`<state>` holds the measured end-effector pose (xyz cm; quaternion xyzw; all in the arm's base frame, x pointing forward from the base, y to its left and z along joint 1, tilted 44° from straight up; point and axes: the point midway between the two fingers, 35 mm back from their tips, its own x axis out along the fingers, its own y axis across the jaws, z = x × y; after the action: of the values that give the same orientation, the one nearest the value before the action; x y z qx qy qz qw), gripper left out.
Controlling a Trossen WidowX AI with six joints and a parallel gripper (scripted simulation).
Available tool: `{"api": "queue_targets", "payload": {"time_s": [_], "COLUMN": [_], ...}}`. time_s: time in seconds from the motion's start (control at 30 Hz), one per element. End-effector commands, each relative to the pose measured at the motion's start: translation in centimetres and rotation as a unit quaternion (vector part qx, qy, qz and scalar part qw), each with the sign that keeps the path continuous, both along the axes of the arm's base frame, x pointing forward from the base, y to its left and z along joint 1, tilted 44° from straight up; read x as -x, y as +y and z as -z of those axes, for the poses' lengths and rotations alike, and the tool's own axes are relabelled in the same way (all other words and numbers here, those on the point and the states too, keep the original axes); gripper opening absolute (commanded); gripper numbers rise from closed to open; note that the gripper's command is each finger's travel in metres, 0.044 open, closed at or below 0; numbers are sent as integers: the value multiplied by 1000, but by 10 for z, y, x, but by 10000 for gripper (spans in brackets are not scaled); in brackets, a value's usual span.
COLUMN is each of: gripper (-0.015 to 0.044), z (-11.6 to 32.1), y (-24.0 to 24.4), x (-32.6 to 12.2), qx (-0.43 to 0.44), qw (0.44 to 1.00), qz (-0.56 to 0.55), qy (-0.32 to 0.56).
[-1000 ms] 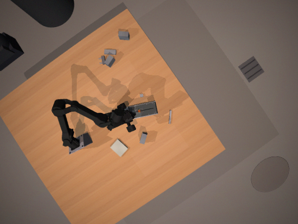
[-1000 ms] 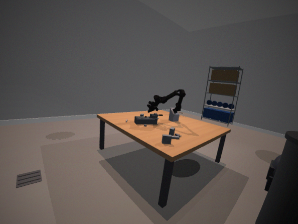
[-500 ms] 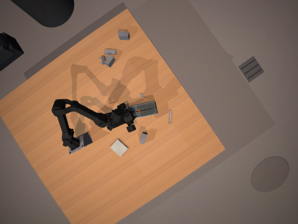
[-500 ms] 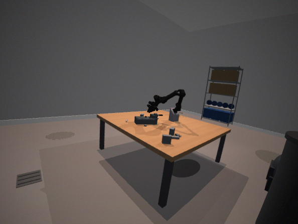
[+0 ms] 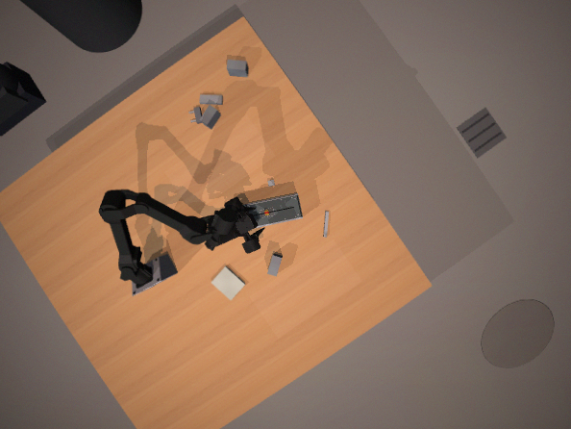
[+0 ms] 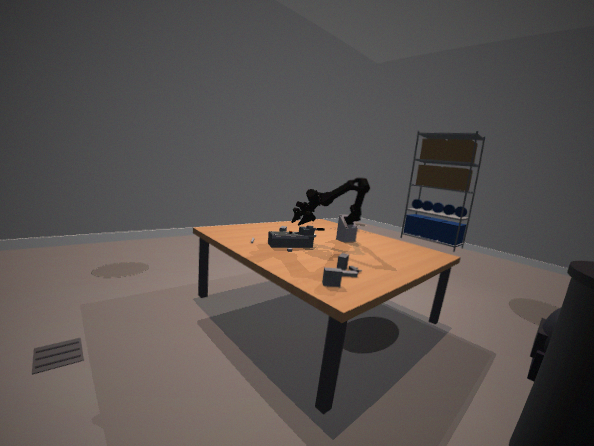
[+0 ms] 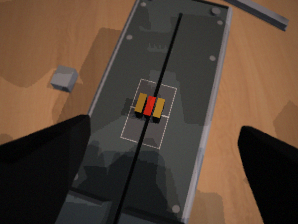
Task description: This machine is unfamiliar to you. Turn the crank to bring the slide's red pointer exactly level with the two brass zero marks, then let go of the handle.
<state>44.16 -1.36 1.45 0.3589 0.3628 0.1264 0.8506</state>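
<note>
The machine, a dark grey box (image 5: 284,217) (image 6: 291,241) (image 7: 192,90), has a long black slot in its top. The slide's red pointer (image 7: 150,105) sits between the left brass mark (image 7: 141,103) and the right brass mark (image 7: 158,108). The three look level in the wrist view, but a tiny offset cannot be ruled out. My gripper (image 6: 297,222) (image 7: 165,129) is open and empty above the machine, its fingers wide apart. A short dark bar (image 6: 320,229) beside the machine may be the crank handle. The crank is hidden under the arm in the top view and out of the wrist view.
A small grey cube (image 5: 271,183) (image 7: 64,78) lies beside the machine. A thin grey bar (image 5: 326,223) (image 7: 260,12) lies past its far end. A grey block (image 5: 275,264) and a cream block (image 5: 228,283) stand on the other side. Several grey pieces lie farther off.
</note>
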Motion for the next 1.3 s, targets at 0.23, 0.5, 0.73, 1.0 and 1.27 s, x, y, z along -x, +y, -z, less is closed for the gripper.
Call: {"api": "queue_targets", "payload": {"time_s": [0.23,0.5,0.73,1.0,1.27], "gripper": [99,0,0,26,236], "z": [0,0,0,0,0], "y": [0,0,0,0,0], "x": [0,0,0,0,0], "qx": [0,0,0,0,0], "qw": [1000,1000,1000,1000,1000], "qz": [0,0,0,0,0], "qy": [0,0,0,0,0]}}
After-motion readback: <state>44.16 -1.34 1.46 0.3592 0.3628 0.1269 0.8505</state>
